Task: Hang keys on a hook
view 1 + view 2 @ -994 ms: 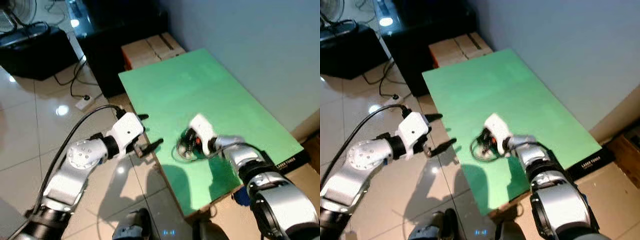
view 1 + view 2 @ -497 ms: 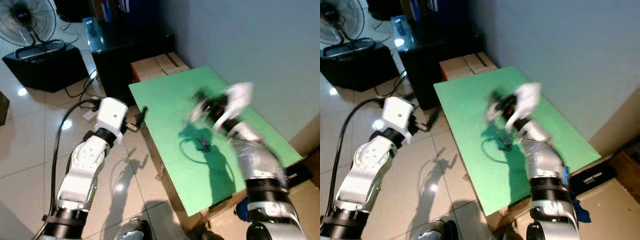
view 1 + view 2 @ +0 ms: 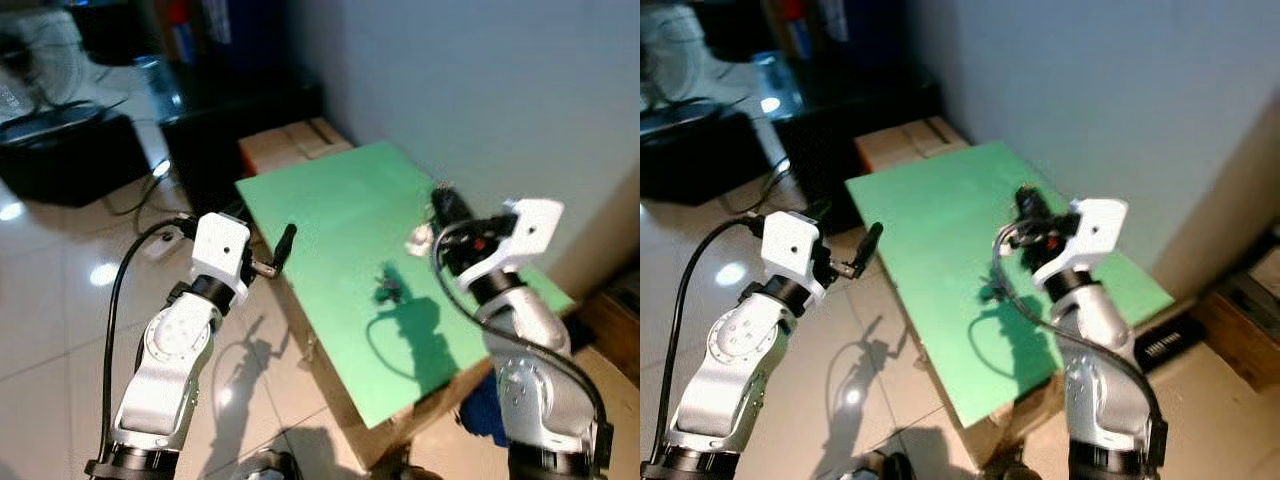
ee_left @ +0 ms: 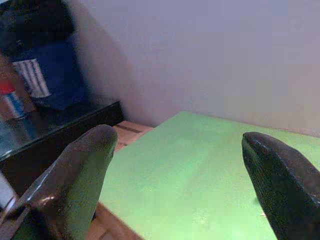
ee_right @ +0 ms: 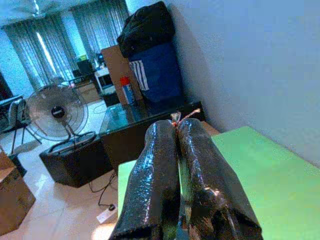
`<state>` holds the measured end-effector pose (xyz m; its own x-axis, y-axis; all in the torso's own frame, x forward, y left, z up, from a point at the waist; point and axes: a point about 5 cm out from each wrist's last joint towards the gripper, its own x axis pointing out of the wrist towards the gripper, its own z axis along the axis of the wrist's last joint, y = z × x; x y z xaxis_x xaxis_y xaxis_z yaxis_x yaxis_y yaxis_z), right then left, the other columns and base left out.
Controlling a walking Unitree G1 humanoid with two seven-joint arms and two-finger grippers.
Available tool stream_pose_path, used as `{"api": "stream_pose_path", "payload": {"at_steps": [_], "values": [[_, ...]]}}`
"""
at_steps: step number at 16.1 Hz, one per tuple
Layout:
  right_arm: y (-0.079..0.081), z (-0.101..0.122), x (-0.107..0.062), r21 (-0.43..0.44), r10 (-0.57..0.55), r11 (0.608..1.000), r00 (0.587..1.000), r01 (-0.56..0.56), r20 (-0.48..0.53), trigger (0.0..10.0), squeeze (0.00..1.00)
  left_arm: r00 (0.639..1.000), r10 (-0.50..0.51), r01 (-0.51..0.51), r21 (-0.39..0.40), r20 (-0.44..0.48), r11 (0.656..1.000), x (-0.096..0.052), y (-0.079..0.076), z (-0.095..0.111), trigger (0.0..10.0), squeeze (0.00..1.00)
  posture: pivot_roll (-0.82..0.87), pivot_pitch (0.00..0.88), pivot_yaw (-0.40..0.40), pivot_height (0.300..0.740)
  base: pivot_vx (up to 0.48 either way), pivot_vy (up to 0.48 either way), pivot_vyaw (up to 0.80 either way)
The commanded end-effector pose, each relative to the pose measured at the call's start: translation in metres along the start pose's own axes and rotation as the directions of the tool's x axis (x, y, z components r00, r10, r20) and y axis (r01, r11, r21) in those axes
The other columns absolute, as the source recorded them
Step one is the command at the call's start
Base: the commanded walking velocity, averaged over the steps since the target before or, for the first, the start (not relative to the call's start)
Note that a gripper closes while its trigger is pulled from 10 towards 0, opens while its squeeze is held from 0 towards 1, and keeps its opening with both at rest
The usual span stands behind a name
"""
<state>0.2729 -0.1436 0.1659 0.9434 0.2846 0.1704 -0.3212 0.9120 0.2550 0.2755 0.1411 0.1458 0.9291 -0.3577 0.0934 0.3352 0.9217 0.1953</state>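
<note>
Glossy pale floor tiles [image 3: 60, 330] lie nearest the robot, beside the flat green surface [image 3: 330, 200] along a pale blue-grey wall [image 3: 480, 90]. Left pincer [image 3: 283, 245] hangs spread at the surface's left edge. Right pincer [image 5: 184, 150], raised above the surface, is pressed together on a thin reddish cord [image 5: 186, 116], apparently the keys'; a small dark bunch [image 3: 388, 291] lies on the green beneath. Judged step: carrying. Next: find a hook.

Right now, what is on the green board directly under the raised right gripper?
Under the right gripper, the green board shows the arm's shadow and a small dark object, too blurred to identify. A white tag hangs near the shut fingers; what they pinch is mostly hidden.
</note>
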Motion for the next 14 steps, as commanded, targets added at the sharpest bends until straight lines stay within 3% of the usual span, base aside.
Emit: {"api": "stream_pose_path", "payload": {"at_steps": [1, 5, 14], "values": [[0.01, 0.004, 0.0, -0.006, 0.035, 0.999, 0.999, -0.035, 0.005, 10.0, 0.0, 1.0, 0.005, -0.005, 0.007, 0.016, 1.0, -0.001, 0.0, 0.004, 10.0, 0.0, -0.1, 0.0, 0.058, 0.74, 0.0, 0.0, 0.0], [0.021, 0.004, 0.0, -0.037, 0.087, 0.995, 0.996, -0.087, -0.017, 10.0, 0.0, 1.0, -0.017, 0.016, 0.025, 0.026, 1.0, 0.002, -0.002, 0.006, 10.0, 0.0, -0.1, 0.0, 0.055, 0.74, 0.0, 0.0, 0.71], [0.024, -0.005, -0.003, -0.037, 0.124, 0.991, 0.99, -0.127, -0.072, 10.0, 0.0, 1.0, -0.024, 0.022, 0.052, 0.019, 0.998, 0.0, -0.003, 0.004, 10.0, 0.0, -0.09, 0.0, 0.039, 0.74, 0.0, 0.0, 0.8]]}}
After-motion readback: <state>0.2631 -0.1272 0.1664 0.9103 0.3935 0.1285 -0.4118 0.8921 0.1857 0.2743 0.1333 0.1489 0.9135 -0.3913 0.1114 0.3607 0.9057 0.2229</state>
